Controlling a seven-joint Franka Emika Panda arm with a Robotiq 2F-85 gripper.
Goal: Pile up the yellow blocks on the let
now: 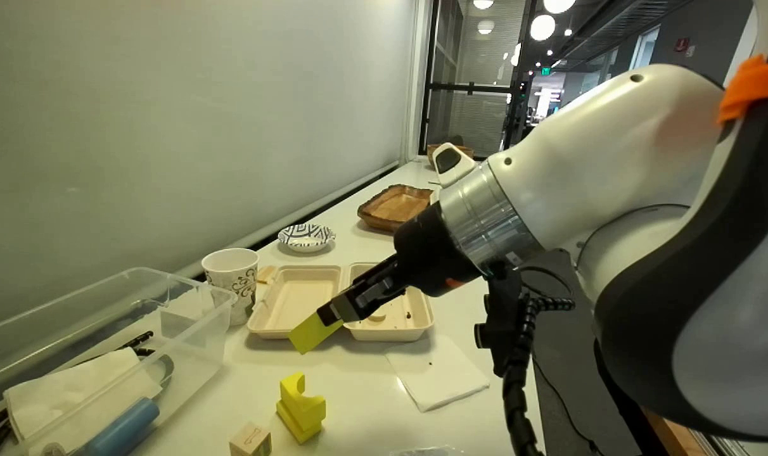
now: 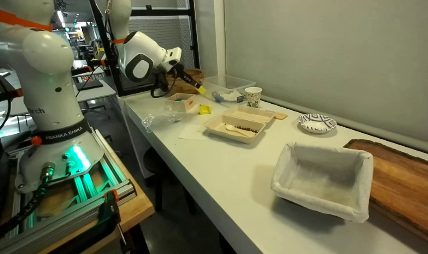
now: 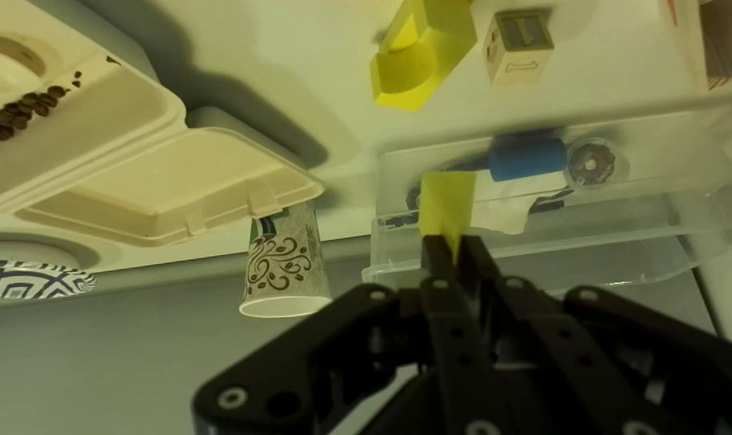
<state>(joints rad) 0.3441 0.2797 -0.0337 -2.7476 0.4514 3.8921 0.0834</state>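
My gripper (image 1: 331,313) is shut on a flat yellow block (image 1: 310,334) and holds it tilted in the air above the table. The held block also shows in the wrist view (image 3: 446,202), sticking out past the fingertips (image 3: 455,249), and small in an exterior view (image 2: 201,90). A chunky yellow block with a round notch (image 1: 303,400) rests on a lower yellow block (image 1: 298,428) on the white table. This stack also shows in an exterior view (image 2: 204,109) and in the wrist view (image 3: 429,54), apart from the held block. The held block's gripped end is hidden between the fingers.
A pale tan cube (image 1: 251,440) stands beside the stack. A clear plastic bin (image 1: 197,335) and a paper cup (image 1: 230,278) stand near the wall. An open takeaway tray (image 1: 295,329) lies behind the held block. A white napkin (image 1: 438,373) lies flat near the tray.
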